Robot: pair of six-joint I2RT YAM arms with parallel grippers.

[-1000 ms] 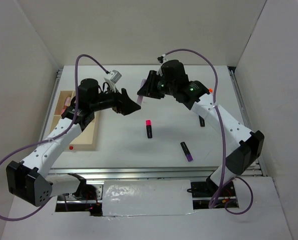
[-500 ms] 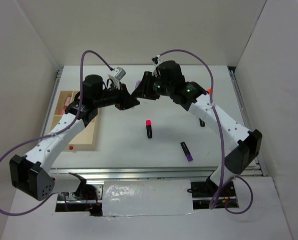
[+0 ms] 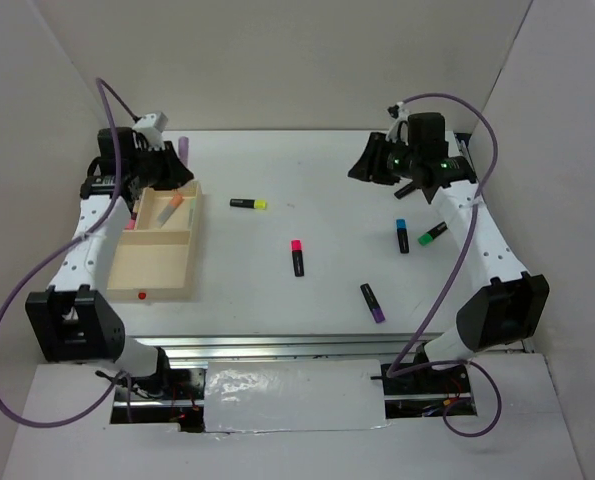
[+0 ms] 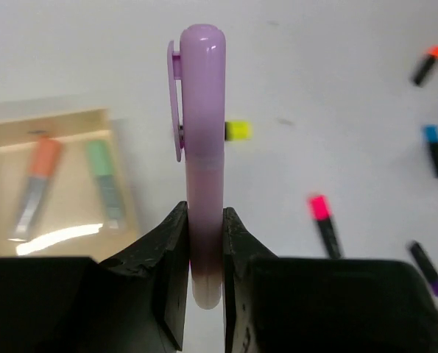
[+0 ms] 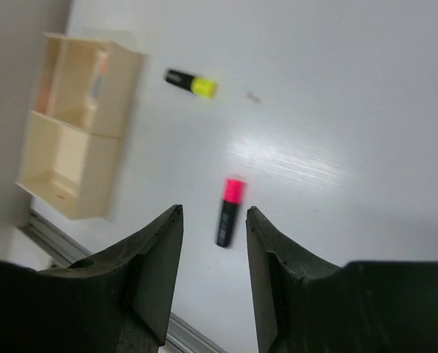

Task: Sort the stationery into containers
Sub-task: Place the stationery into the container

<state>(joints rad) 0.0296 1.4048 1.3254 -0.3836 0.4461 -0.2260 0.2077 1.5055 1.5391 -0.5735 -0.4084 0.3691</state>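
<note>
My left gripper (image 4: 205,220) is shut on a pale purple marker (image 4: 202,140), which sticks out cap-first beyond the jaws. In the top view this gripper (image 3: 180,160) hangs over the far right corner of the tan wooden tray (image 3: 194,240), with the purple marker (image 3: 184,146) held up. Pale orange (image 4: 34,184) and green (image 4: 104,180) markers lie in the tray's far compartment. My right gripper (image 3: 360,167) is open and empty, high over the back right of the table. Black markers lie loose: yellow-capped (image 3: 247,203), pink-capped (image 3: 297,257), purple-capped (image 3: 372,302), blue-capped (image 3: 402,236) and green (image 3: 434,233).
White walls enclose the table on three sides. The tray's near compartment (image 3: 147,260) has a red dot (image 3: 141,296) on its front rim. An orange-capped marker (image 4: 428,65) lies at the far right. Between the right jaws, far below, lies the pink-capped marker (image 5: 230,211).
The two grippers met at the back middle, and the left shut on the purple marker. The right opened and swung back right; the left carried the marker over to the tray.
</note>
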